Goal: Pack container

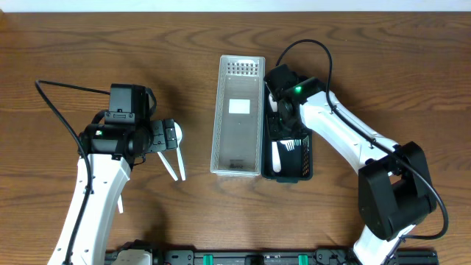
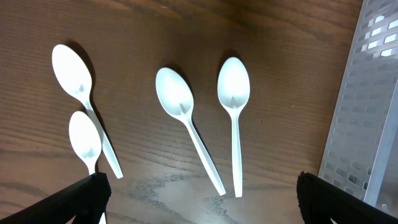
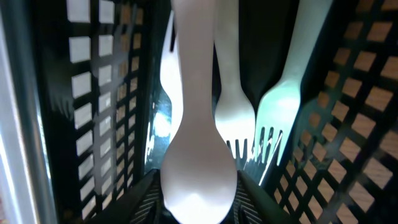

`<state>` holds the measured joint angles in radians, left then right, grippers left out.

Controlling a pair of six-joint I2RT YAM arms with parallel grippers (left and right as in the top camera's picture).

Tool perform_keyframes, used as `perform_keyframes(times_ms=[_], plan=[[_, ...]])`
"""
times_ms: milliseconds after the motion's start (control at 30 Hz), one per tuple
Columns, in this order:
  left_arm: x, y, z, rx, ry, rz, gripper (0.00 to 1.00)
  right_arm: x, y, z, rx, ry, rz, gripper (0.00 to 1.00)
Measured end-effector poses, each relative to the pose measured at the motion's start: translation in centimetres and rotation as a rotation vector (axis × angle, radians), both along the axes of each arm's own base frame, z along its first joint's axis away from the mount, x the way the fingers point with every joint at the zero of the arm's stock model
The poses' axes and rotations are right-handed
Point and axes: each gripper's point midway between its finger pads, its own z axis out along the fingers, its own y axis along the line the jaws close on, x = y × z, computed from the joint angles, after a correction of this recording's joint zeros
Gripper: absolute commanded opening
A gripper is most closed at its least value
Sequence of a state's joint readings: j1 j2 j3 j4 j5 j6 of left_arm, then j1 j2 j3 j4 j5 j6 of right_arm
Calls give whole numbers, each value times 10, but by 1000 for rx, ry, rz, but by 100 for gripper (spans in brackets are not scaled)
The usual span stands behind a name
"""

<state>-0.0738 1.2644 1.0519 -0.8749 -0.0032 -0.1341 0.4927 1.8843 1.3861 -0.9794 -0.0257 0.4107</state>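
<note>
Several white plastic spoons (image 2: 180, 99) lie on the wooden table under my left gripper (image 2: 205, 205), which is open above their handle ends and holds nothing. In the overhead view the left gripper (image 1: 171, 141) hovers left of a clear perforated container (image 1: 221, 110). My right gripper (image 1: 283, 121) reaches into a black mesh basket (image 1: 307, 158) beside that container. The bowl of a white spoon (image 3: 199, 168) fills the gap between the right gripper's (image 3: 199, 211) jaws, which stand close on both sides. Whether they still press it does not show. White forks (image 3: 235, 118) lie beneath it.
The clear container's perforated wall (image 2: 367, 93) rises at the right edge of the left wrist view. The basket's dark lattice walls (image 3: 112, 93) close in on both sides of the right gripper. Cables trail over the table behind both arms.
</note>
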Motion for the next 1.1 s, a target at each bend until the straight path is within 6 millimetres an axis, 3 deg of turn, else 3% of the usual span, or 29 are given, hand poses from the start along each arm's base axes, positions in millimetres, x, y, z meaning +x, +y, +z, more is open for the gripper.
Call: perform_keyframes(times_ms=[200, 267, 333, 433, 567, 667, 767, 867, 967, 1100], plan=[[0, 0, 0, 0, 0, 0, 98, 6, 2, 7, 5, -20, 11, 60], [0, 0, 0, -1, 0, 0, 98, 15, 3, 20, 13, -44, 17, 76], [-2, 0, 2, -2, -4, 3, 98, 30, 3, 45, 27, -87, 37, 96], [-13, 0, 10, -5, -7, 3, 98, 51, -8, 90, 39, -179, 44, 99], [-32, 1, 28, -14, -10, 15, 98, 69, -56, 159, 13, -320, 4, 99], [-34, 1, 42, -31, -34, 44, 98, 70, -112, 195, -24, -391, -89, 99], [-31, 1, 45, -46, -43, 75, 98, 59, -174, 201, -69, -364, -218, 99], [-28, 1, 35, -59, -1, 112, 98, 54, -217, 193, -60, -330, -330, 99], [-21, 5, 18, -70, 62, 169, 98, 47, -241, 181, -39, -291, -398, 99], [-6, 15, -13, -82, 144, 256, 98, 42, -247, 168, -7, -258, -425, 99]])
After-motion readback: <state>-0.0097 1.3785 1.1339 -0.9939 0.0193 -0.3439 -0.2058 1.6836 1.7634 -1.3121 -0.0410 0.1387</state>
